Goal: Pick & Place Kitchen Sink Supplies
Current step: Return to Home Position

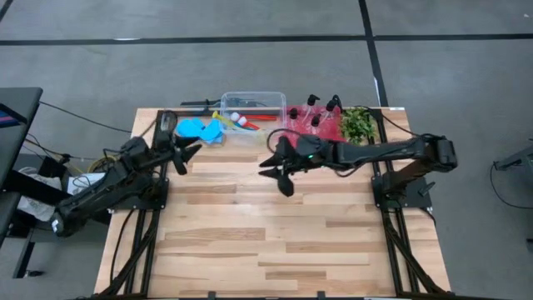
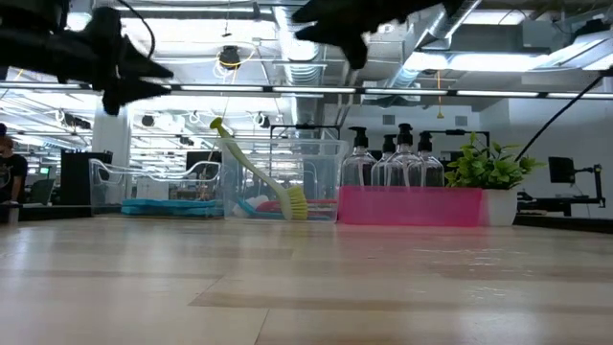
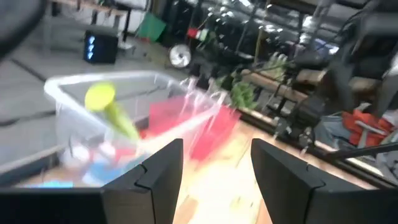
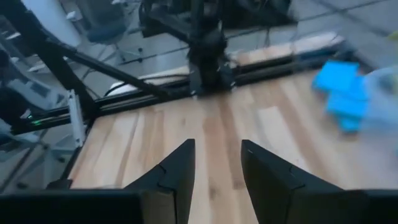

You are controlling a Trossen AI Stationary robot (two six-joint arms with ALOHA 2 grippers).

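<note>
1. Along the table's far edge, blue sponges lie toward the left corner, directly on the tabletop.
2. Clear tub beside them holds the yellow-green brush, which leans inside it.
3. Pump bottles stand in the red tray.
4. Left gripper: fingers spread, empty, raised just beside the sponges.
5. Right gripper: fingers spread, empty, raised over mid-table near the tray.

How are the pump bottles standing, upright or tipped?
Upright: the pump bottles stand in the red tray, black tops pointing up.
</note>
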